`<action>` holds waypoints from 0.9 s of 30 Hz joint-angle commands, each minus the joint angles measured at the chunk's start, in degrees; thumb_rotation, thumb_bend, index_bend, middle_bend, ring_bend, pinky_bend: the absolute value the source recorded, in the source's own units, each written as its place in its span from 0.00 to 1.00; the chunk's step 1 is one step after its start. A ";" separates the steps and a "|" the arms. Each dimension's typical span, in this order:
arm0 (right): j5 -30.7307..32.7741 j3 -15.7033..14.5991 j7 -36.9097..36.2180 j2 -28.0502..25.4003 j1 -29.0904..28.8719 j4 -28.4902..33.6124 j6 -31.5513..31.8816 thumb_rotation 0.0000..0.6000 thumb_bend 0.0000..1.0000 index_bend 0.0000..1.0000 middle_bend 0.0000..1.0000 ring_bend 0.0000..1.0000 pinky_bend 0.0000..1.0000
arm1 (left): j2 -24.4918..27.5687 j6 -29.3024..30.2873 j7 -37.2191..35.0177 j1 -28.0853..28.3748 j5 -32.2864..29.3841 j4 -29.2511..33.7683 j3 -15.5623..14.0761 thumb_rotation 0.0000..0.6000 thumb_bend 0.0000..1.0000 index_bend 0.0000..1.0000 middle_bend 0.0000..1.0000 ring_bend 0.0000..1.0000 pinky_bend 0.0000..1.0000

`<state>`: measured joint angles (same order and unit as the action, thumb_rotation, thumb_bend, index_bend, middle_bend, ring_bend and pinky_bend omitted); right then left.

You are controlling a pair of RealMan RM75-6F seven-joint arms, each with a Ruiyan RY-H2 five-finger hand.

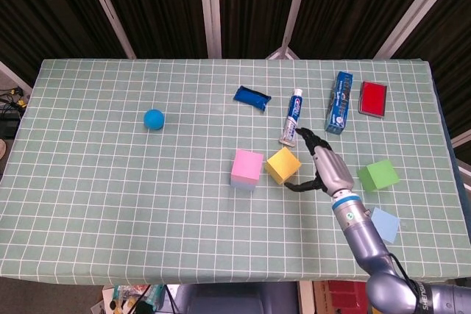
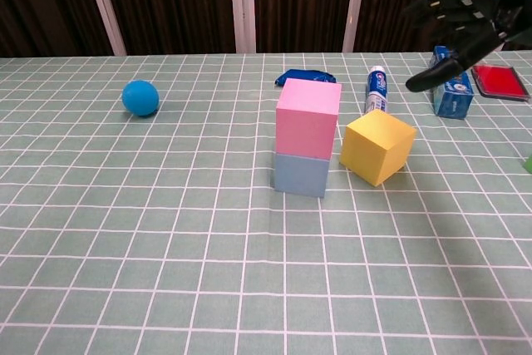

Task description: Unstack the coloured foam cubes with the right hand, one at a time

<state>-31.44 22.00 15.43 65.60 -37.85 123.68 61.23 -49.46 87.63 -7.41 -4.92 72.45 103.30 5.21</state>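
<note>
A pink cube [image 2: 307, 118] stands on a pale blue cube [image 2: 301, 174] near the table's middle; the head view shows the pink cube [image 1: 246, 168] from above and a strip of the pale blue one. The yellow cube [image 2: 377, 145] lies on the cloth just right of that stack, also seen as the yellow cube [image 1: 282, 165]. My right hand [image 1: 322, 167] hovers above and to the right of it, fingers spread and holding nothing; the chest view has the right hand [image 2: 462, 18] high at the upper right. A green cube [image 1: 377, 175] and another pale blue cube [image 1: 383, 224] sit further right. The left hand is nowhere in either view.
A toothpaste tube [image 1: 292, 116], a blue box [image 1: 338, 102], a red case [image 1: 372, 98] and a dark blue pouch [image 1: 252, 97] lie behind the cubes. A blue ball [image 1: 153, 118] rests at the left. The green checked cloth [image 1: 132, 196] covers the table.
</note>
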 commanded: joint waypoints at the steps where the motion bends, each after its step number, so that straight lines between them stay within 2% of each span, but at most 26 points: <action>1: 0.34 -1.49 -1.63 -0.11 -0.16 1.75 -2.68 1.00 0.15 0.00 0.00 0.00 0.00 | 0.08 -0.22 -0.05 0.06 0.05 -0.01 -0.06 1.00 0.25 0.18 0.00 0.00 0.00; 9: 2.04 -1.29 -4.05 6.37 -2.71 0.07 1.36 1.00 0.15 0.00 0.00 0.00 0.00 | 1.10 -1.39 -2.31 0.19 0.39 -0.32 -0.27 1.00 0.25 0.18 0.00 0.00 0.00; 17: 0.70 -1.38 -0.85 13.89 -5.76 -3.20 8.68 1.00 0.15 0.00 0.00 0.00 0.00 | 1.43 -1.71 -3.13 0.20 -0.32 -0.32 -0.06 1.00 0.25 0.18 0.00 0.00 0.00; 27: 0.84 -1.11 1.63 20.88 -8.56 -7.41 11.55 1.00 0.15 0.00 0.00 0.00 0.00 | 1.94 -2.23 -3.89 0.18 -0.84 -0.15 -0.07 1.00 0.25 0.18 0.00 0.00 0.00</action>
<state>-30.52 20.82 16.68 85.53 -45.91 116.97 72.38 -47.54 85.40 -11.26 -4.74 71.61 103.15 5.13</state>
